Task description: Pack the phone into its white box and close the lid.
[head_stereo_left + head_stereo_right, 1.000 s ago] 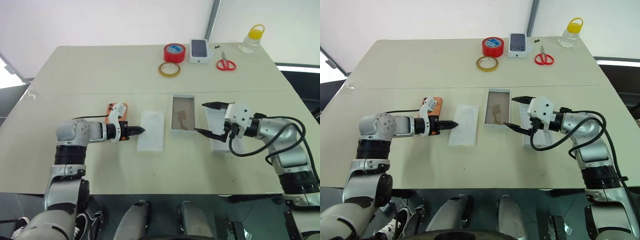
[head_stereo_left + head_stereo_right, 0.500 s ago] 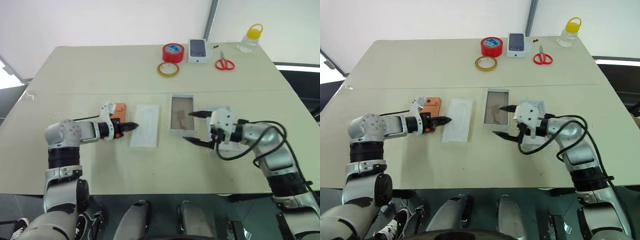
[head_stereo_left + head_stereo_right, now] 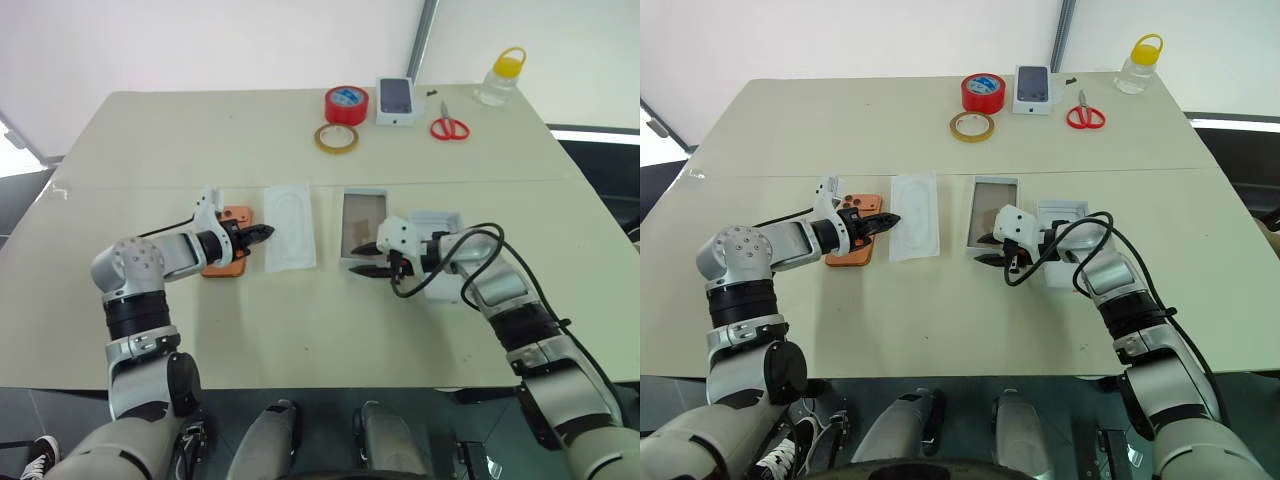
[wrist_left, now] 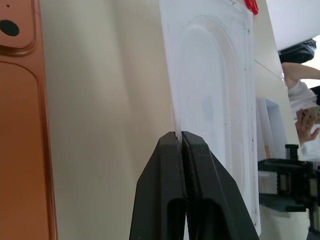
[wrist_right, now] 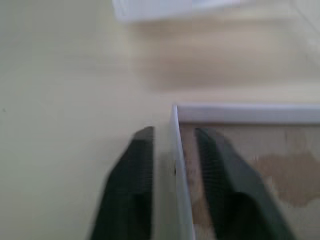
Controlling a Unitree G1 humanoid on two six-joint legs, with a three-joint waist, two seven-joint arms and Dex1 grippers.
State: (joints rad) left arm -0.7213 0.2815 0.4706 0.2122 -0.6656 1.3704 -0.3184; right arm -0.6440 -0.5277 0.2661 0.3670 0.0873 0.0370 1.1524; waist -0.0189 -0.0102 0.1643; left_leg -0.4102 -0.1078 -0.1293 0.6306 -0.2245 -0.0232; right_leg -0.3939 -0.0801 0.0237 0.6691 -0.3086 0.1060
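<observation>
Since a second ago: right tool (image 3: 362, 259) shifted left from above the lid (image 3: 445, 222) to the lower end of the white box (image 3: 364, 191), fingers drawn in from wide. White card (image 3: 290, 212) dragged up and left, now tilted.

Right tool fingers (image 5: 135, 170) narrowly spread, straddling the box's near wall, slivers of gap visible on both sides. Left tool (image 3: 265, 232) pressed together on the card's edge, pinching it.

Phone (image 4: 25, 125) flat on the desk (image 3: 300, 330) at centre left, camera side up, just left of the card and partly under the left arm. Box at frame centre, tan floor bare. Lid just right of it.

Recommended: finish the pinch squarely on the wall before moving the box. Keep the box flat. Release the card clear of the phone. Avoid crushing the thin wall.
</observation>
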